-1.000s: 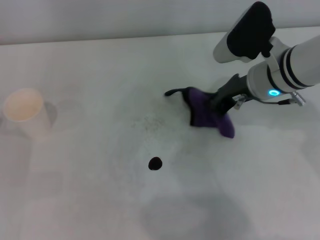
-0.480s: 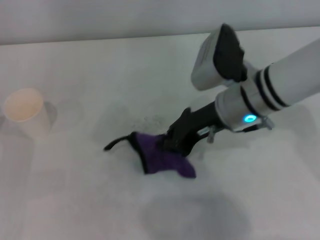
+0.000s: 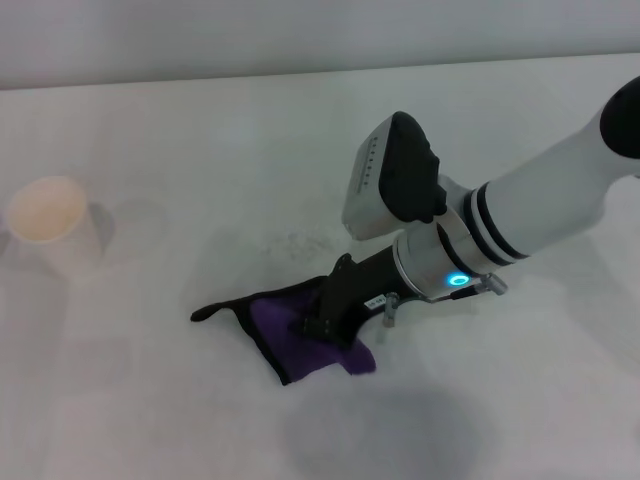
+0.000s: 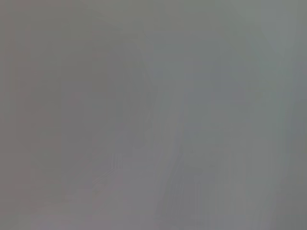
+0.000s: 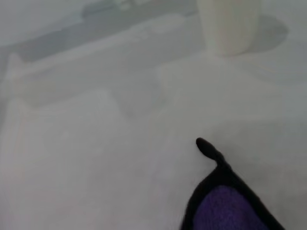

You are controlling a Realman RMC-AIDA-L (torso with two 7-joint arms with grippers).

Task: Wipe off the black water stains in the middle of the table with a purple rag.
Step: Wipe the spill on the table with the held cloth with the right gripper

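My right gripper [image 3: 322, 322] is shut on the purple rag [image 3: 290, 335] and presses it flat on the white table [image 3: 150, 400] near the middle front. The rag's thin black tail [image 3: 208, 311] points left. The rag also shows in the right wrist view [image 5: 223, 203], with its tail [image 5: 207, 148] ahead of it. The black water stain is hidden; the rag lies over the spot where it was. The left gripper is not in view; the left wrist view shows only plain grey.
A cream paper cup [image 3: 48, 222] stands at the table's left side, also in the right wrist view [image 5: 230, 24]. A faint grey speckled smudge [image 3: 295, 242] lies just behind the rag.
My right gripper dragged the rag from the back right down and left over the black stain, which no longer shows. In the last half second it slid a little further left and forward.
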